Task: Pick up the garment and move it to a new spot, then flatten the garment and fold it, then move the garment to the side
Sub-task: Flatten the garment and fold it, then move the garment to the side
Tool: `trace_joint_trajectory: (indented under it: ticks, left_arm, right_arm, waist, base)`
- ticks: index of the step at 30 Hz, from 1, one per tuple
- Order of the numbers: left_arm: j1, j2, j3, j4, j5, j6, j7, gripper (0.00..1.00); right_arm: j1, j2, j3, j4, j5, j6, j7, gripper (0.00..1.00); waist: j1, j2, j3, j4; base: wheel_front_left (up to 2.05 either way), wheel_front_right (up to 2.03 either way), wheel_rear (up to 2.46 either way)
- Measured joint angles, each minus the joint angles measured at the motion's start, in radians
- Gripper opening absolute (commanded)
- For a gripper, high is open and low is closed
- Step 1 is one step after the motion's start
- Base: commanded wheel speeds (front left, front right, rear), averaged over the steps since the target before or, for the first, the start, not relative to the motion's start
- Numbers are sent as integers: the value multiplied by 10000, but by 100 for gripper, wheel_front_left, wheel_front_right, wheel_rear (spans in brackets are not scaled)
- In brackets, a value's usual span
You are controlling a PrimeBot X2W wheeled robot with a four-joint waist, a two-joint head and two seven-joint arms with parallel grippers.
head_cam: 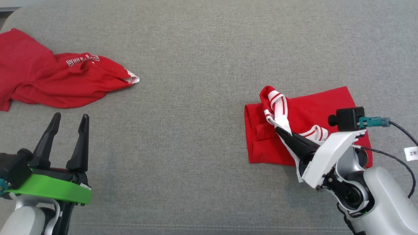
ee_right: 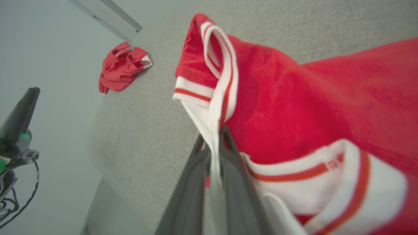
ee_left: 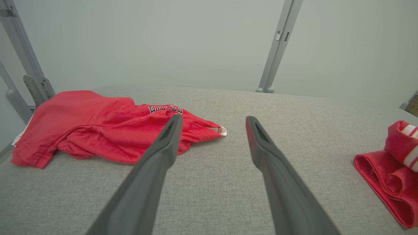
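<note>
Lab-style test rig: grey fabric-covered table (head_cam: 209, 49), metal frame posts (ee_left: 277, 49), plain pale wall (ee_left: 163, 39).

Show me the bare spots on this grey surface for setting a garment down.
Widest bare patch: the middle of the grey surface, between the crumpled red jersey at left and the folded red garment at right. The far strip beyond both is bare. Crowded: the right, where the right gripper pinches the garment's striped trim; the open left gripper sits near the jersey.

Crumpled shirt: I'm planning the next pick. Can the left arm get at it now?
Probably yes: the left end effector is open and holds nothing, and the crumpled shirt lies just ahead of its fingers, with only bare grey mat between.
</note>
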Motion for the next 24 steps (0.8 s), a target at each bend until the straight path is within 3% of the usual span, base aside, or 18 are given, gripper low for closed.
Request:
trace_joint_trajectory:
  ticks: [3, 4, 5, 6, 10, 14, 17, 24]
  left_arm:
    - [6, -213, -10, 52, 15, -96, 0, 100]
    - [8, -311, -21, 61, 42, -136, 0, 100]
    - [17, -360, -25, 67, 50, -163, 0, 100]
    - [25, -380, -12, 84, 52, -163, 0, 100]
    - [119, -405, 221, 92, 109, -165, 0, 100]
    - [377, -405, 345, 100, 232, -176, 0, 100]
    - [493, -403, 428, 88, 257, -215, 0, 100]
    - [503, -389, 520, -96, 407, -353, 0, 100]
  right_arm:
    - [-88, 316, 209, 378, -360, -84, -313, 0]
    - [-182, 395, 334, 504, -460, -79, -382, 28]
    - [-282, 437, 537, 548, -579, -46, -428, 49]
    - [-401, 570, 717, 568, -652, -6, -520, 100]
    - [-755, 1478, 1131, 491, -667, 65, -1001, 100]
    - [-798, 1547, 846, 238, -614, 98, -1519, 100]
    - [-783, 1076, 201, 196, -685, 31, -1822, 100]
    - [-118, -326, -1415, 934, -961, -627, -2088, 100]
  waist:
    - [0, 0, -35, 30]
    - [0, 0, -55, 41]
    - [0, -1, -77, 49]
    - [0, 0, -99, 54]
    - [0, 0, -129, -26]
    - [0, 0, -138, -165]
    - [0, -1, -151, -296]
    - [0, 0, -109, -592]
  base:
    - [0, 0, 0]
    - [0, 0, 0]
    - [0, 0, 0]
    - [0, 0, 0]
    - [0, 0, 0]
    - [0, 0, 0]
    - [0, 0, 0]
    - [0, 0, 0]
